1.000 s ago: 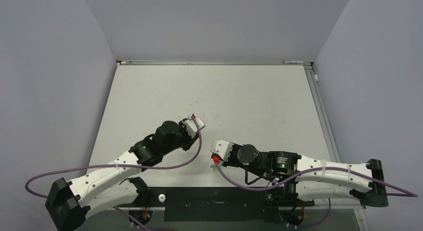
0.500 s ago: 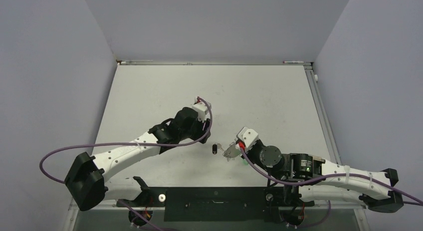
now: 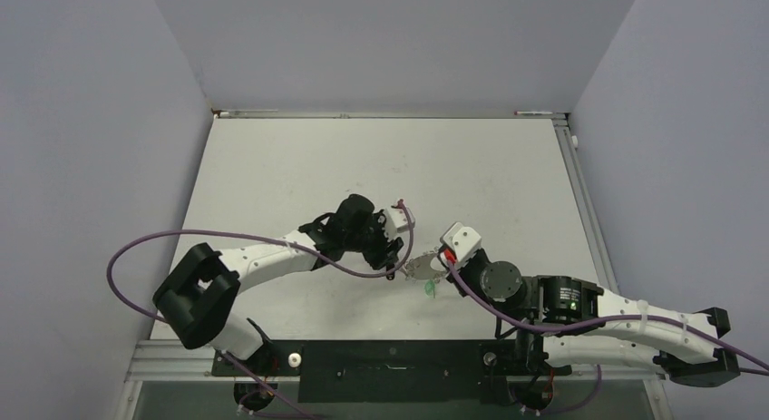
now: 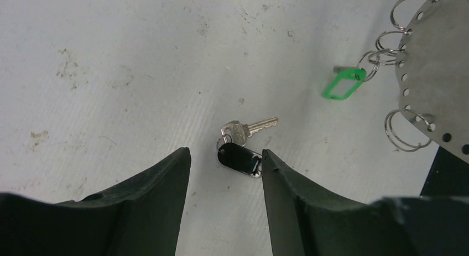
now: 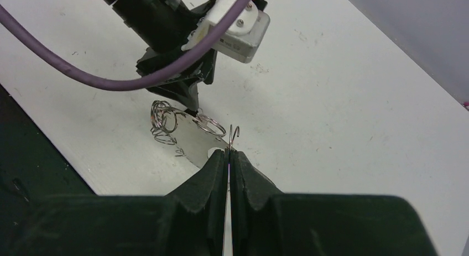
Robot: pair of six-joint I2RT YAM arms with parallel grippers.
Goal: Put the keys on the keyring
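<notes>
Aim matters most in this step, which I judge to be the pick-up of the keys (image 4: 234,132). They lie flat on the table (image 4: 110,73), a silver key and the black tag on its ring, touching each other. The left gripper (image 4: 224,155) hangs right over the keys, jaws spread and holding nothing, with one finger (image 4: 160,200) on each side of the black tag. To the right of the keys, near but apart from them, the right gripper (image 5: 228,152) is clamped on the rim of the keyring (image 4: 437,73). The keyring shows as a flat silver plate with holes round its edge and small wire rings strung through them. A green tag (image 4: 344,83) sits on one ring, between the keys and the plate. The keys are thin, so the fingers likely need to reach right down to the table before closing, centred on the black tag, or it may skid out sideways. A slow close should keep the silver key from being flicked away. The key and the black tag are joined. The plate is best held steady, clear of the keys, until they are lifted.
</notes>
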